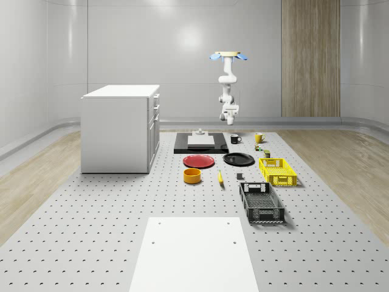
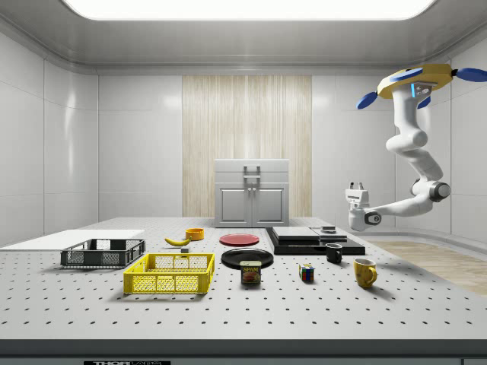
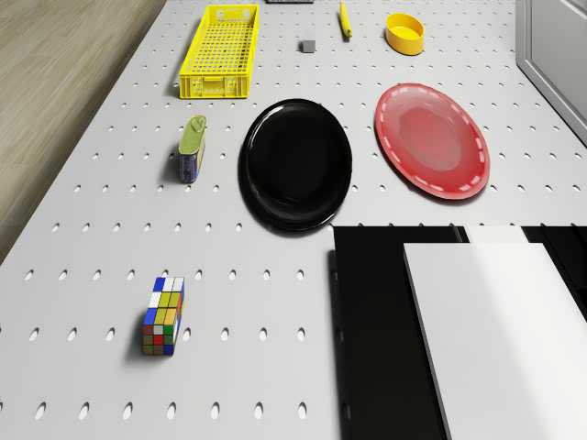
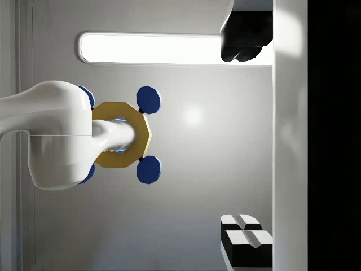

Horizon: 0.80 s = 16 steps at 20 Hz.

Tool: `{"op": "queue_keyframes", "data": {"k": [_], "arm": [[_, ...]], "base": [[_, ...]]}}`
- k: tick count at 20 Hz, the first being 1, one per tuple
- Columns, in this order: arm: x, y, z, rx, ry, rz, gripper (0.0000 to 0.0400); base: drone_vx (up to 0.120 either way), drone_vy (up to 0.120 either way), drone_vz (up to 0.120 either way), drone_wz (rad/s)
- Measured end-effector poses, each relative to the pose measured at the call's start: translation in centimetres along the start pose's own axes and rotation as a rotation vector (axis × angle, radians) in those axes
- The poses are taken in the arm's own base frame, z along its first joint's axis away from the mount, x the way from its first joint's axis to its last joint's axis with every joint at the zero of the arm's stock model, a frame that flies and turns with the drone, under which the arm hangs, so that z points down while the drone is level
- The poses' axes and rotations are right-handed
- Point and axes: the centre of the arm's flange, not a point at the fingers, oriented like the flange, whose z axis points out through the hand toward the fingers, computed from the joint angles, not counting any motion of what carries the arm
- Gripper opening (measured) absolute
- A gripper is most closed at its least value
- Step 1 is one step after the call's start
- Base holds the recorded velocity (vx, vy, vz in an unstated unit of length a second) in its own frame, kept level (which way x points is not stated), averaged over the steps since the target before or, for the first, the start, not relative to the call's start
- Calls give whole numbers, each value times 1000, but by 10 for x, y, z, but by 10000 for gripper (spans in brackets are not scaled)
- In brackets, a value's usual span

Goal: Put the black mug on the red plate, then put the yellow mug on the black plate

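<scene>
Way up over the far end of the tabletop [image 1: 91,213], can spot the drone [image 1: 228,56] hovering high. Arm hanging down and curling back, so the pincer [image 2: 355,186] points up at the ceiling, well above the mugs. Looks spread wide in the wrist view, fingers [image 4: 245,240] far apart and gripping nothing.

Found the black mug [image 1: 234,139] upright on the tabletop, just beside the black mat [image 1: 182,146] and well apart from the red plate [image 1: 199,161]. Same deal with the yellow mug [image 1: 258,137]: upright, near the black one, apart from the black plate [image 1: 238,159]. Got both plates lying side by side between the mat and the crates.

Some annoying bits:
- From the side, can't see all of the black plate's front rim, thanks to the can [image 2: 250,272] standing in front.
- From the drone, mat and white block [image 3: 495,330] chopped off at the edge, dark crate clipped too.
- Can't make out that little grey thing [image 3: 308,45] near the banana [image 3: 345,20].
</scene>
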Motion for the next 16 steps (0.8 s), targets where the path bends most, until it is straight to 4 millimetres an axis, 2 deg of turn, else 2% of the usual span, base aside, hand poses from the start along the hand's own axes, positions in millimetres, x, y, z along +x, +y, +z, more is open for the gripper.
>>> {"op": "queue_keyframes", "data": {"k": [16], "arm": [[-7, -5, 0, -53, 70, -1, 400]], "base": [[120, 0, 0, 0]]}}
